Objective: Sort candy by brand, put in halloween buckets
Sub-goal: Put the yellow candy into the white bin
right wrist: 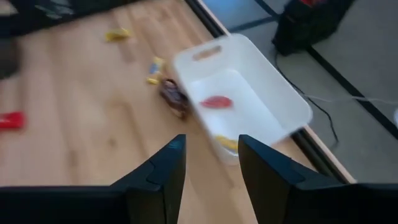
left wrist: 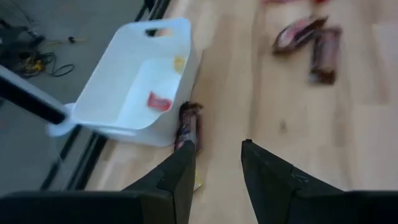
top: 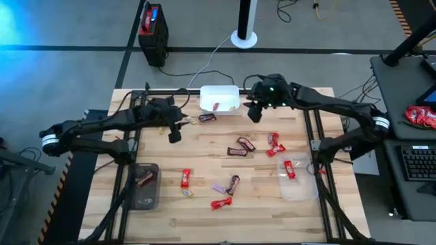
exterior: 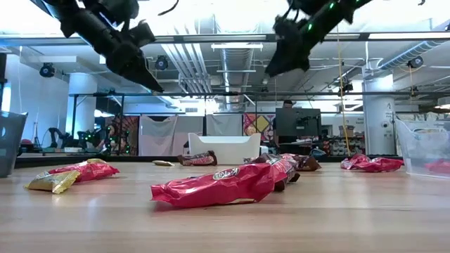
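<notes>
The white bin (top: 219,90) stands at the table's far edge with a red candy (right wrist: 216,101) and a yellow one (left wrist: 179,63) inside. A brown candy (top: 207,118) lies against its near-left side. More candy lies loose mid-table: brown (top: 245,143), red (top: 275,144), red (top: 185,178), purple (top: 219,187). The dark grey bin (top: 139,199) at near left holds a brown candy; the clear bin (top: 300,190) at near right holds a red one (top: 289,169). My left gripper (left wrist: 217,144) hovers open, left of the white bin. My right gripper (right wrist: 211,138) hovers open beside the bin's right end.
Black frame rails run along the table's left and right sides (top: 312,136). A black-and-red box (top: 153,26) stands on the floor beyond the far edge. A side desk at right carries a pile of red wrappers (top: 421,116) and a keyboard (top: 417,162).
</notes>
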Tool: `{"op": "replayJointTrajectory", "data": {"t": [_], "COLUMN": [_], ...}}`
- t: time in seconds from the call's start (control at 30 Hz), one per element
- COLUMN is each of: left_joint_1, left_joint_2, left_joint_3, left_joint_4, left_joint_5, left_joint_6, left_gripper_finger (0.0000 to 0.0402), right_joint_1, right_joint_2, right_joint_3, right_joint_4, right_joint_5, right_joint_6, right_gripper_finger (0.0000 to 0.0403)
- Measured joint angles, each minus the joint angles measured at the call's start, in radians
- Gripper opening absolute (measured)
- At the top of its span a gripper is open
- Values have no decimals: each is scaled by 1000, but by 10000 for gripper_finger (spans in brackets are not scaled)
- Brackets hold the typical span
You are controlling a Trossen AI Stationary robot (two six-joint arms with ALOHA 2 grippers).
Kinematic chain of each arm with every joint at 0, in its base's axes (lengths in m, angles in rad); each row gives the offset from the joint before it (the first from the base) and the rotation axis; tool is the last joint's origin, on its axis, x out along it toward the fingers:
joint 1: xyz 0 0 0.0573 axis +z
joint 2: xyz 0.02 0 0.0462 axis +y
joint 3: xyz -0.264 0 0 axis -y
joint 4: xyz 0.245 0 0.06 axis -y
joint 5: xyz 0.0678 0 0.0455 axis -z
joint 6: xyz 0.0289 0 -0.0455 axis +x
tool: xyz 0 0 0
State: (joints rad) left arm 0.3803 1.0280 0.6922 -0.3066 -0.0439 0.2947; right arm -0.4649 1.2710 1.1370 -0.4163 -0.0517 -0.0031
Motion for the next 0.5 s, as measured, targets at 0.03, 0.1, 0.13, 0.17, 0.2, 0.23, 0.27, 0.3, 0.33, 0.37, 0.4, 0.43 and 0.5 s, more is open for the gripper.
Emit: {"op": "replayJointTrajectory", "data": {"t": [0.03,0.1,0.13,0.17,0.2,0.23,0.27,0.3,0.33,0.37,0.4,0.43,0.5], "left_joint_1": [5,14,19,27,35,42,51,59,67,75,86,97,125], "left_joint_2": [10,43,67,93,121,150,174,196,217,236,255,273,308], "left_joint_3": [0,0,1,1,1,1,1,1,1,1,1,1,1], "left_joint_4": [-1,8,11,7,-1,0,4,7,11,16,18,20,40], "left_joint_5": [0,11,13,15,15,11,7,6,7,7,7,4,3], "left_joint_6": [19,45,62,85,109,130,149,166,184,198,211,222,240], "left_gripper_finger": [119,129,135,142,149,155,162,168,173,178,182,186,189], "right_joint_1": [16,42,53,64,75,85,94,102,110,115,117,120,123], "right_joint_2": [-19,-48,-59,-69,-75,-81,-85,-86,-86,-86,-86,-84,-80], "right_joint_3": [0,0,0,0,0,0,0,0,0,0,0,0,0], "right_joint_4": [2,2,2,2,1,1,1,1,2,1,0,0,1], "right_joint_5": [-1,1,6,21,40,59,75,88,97,104,105,105,106], "right_joint_6": [10,16,20,25,30,30,30,29,30,30,29,26,19], "right_gripper_finger": [140,144,147,149,152,154,157,159,161,163,165,167,170]}}
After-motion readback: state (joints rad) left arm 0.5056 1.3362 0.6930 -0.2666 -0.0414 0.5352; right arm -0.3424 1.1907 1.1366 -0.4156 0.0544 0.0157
